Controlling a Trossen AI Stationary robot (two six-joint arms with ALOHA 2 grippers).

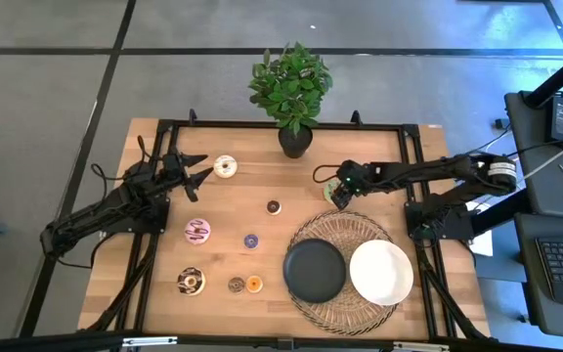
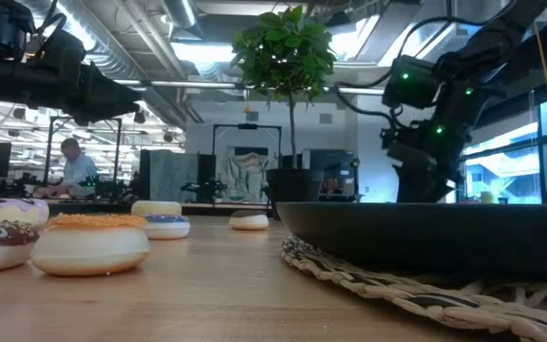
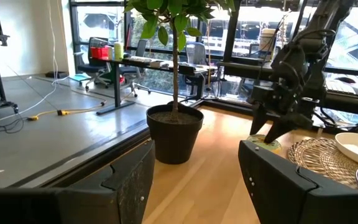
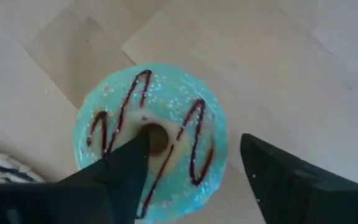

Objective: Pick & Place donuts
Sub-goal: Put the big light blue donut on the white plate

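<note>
Turquoise-iced donut (image 4: 151, 140) with dark zigzag drizzle, straddled by wide-spread right tool (image 4: 194, 165).

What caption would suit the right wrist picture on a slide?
Right gripper open, straddling the green-iced donut on the wooden table, one finger over its hole.

Green donut (image 4: 151, 140): teal-green icing, dark brown zigzag drizzle, tan base. Beside it, woven mat (image 1: 306, 235), pale straw, carries black plate (image 1: 313, 270) and white plate (image 1: 381, 272). Pink donut (image 1: 197, 231): dark drizzle. Table (image 1: 213, 210): light wood.
</note>
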